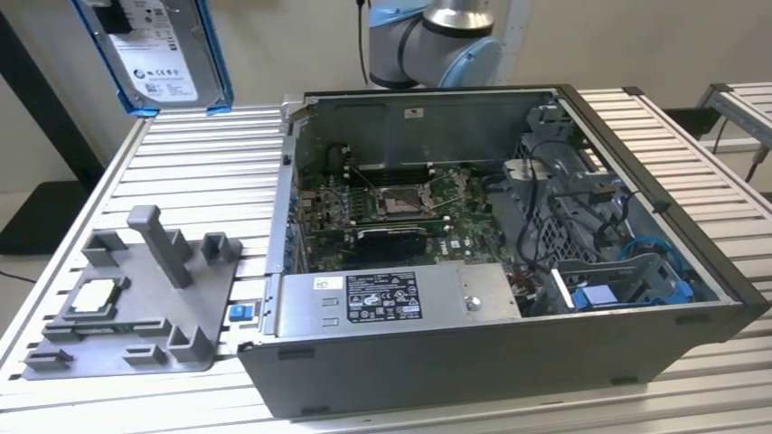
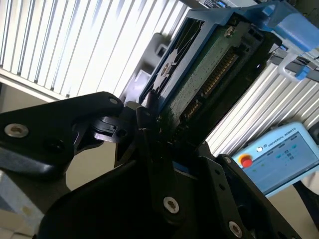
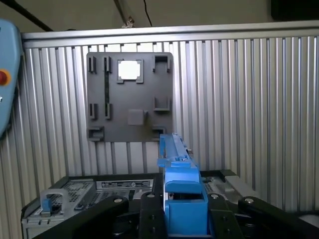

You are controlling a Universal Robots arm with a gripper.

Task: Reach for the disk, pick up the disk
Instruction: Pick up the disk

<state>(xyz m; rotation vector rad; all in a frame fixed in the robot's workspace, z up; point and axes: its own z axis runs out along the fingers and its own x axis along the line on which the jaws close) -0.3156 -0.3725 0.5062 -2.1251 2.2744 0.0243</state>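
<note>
Clamped in the black pincer [image 2: 167, 132], jaws closed tight on one end: the flat rectangular silver metal disk [image 1: 163, 50] with a white printed label and bright blue plastic bracket edging. Hanging upright at the far end of the exterior view's left, clear of the slatted aluminium bench [image 1: 205, 172], label side toward the camera.

In the second wrist view, the green circuit-board face and connector row of the disk [image 2: 209, 74] in plain sight, black fingers [image 2: 149, 134] gripping its end. In the first wrist view, the blue bracket edge-on between the two finger links.

On the near left of the bench, a grey plastic fixture plate [image 1: 145, 344] carrying a small square silver processor chip [image 1: 94, 298]. To the exterior view's right, well apart from the disk, an open dark grey computer case [image 1: 483, 362] lying on its side, green motherboard [image 1: 399, 203] exposed. Behind the case, a blue-and-silver robot arm joint [image 1: 440, 36].
</note>
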